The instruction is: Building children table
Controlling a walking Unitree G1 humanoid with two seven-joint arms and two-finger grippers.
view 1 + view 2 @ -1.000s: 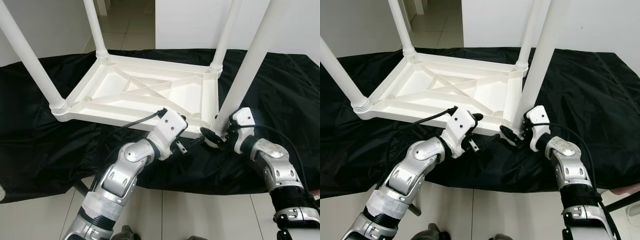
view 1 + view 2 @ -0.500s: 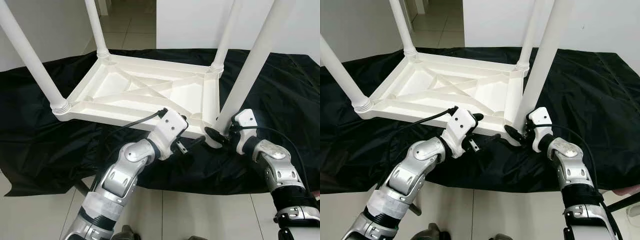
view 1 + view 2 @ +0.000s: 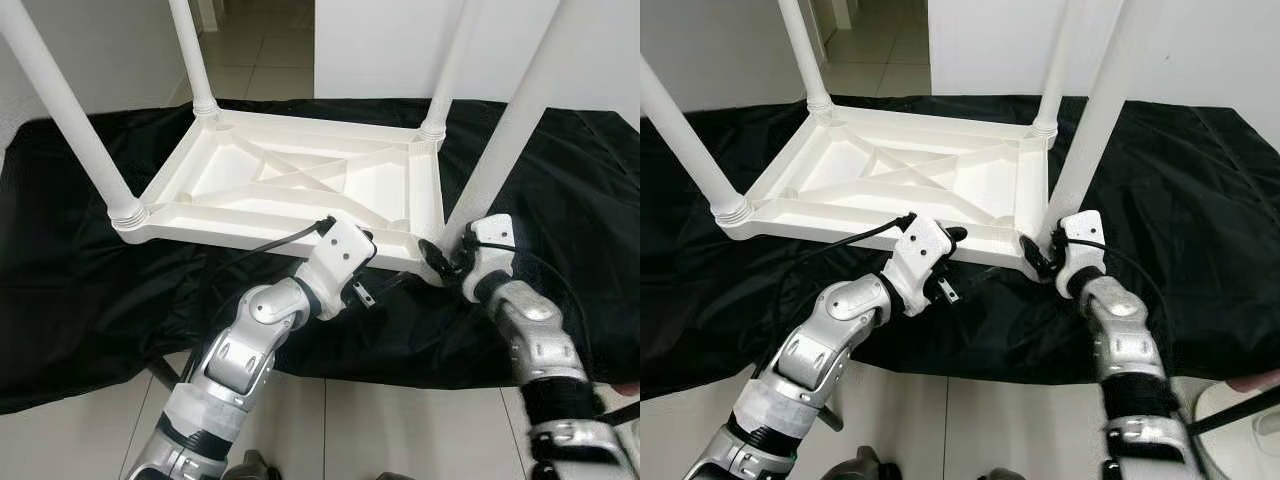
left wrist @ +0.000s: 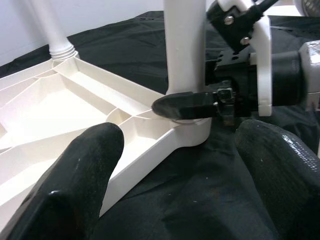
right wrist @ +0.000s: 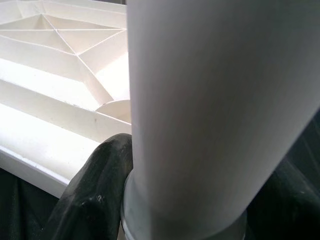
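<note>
Since a second ago the white plastic table point(image 3: 300, 185) has shifted a little to the right on the black cloth point(image 3: 90, 270), and its near right leg point(image 3: 505, 130), which leaned out from the corner then, now stands closer against the corner socket. The right tool point(image 3: 445, 262) has moved sideways with it and still grips the base of that leg, one black finger point(image 5: 95, 195) on each side of the round shaft, pinching it just above its ribbed collar. The left tool point(image 3: 375, 290) has stayed where it was, just near of the table's front edge, its two fingers point(image 4: 75, 185) spread wide with nothing between them, pointing toward the leg's base and the other tool.

The table lies upside down on the cloth-covered worktop, with its underside up. This forms a shallow rectangular tray, ribbed with crossing diagonal braces, and nothing lies in it. Three other round, smooth legs rise from the near left point(image 3: 70, 120), far left point(image 3: 192, 55) and far right point(image 3: 448, 70) corners, each seated in a ringed collar. The cloth is glossy and wrinkled; pale tiled floor point(image 3: 400, 420) shows near its edge.
</note>
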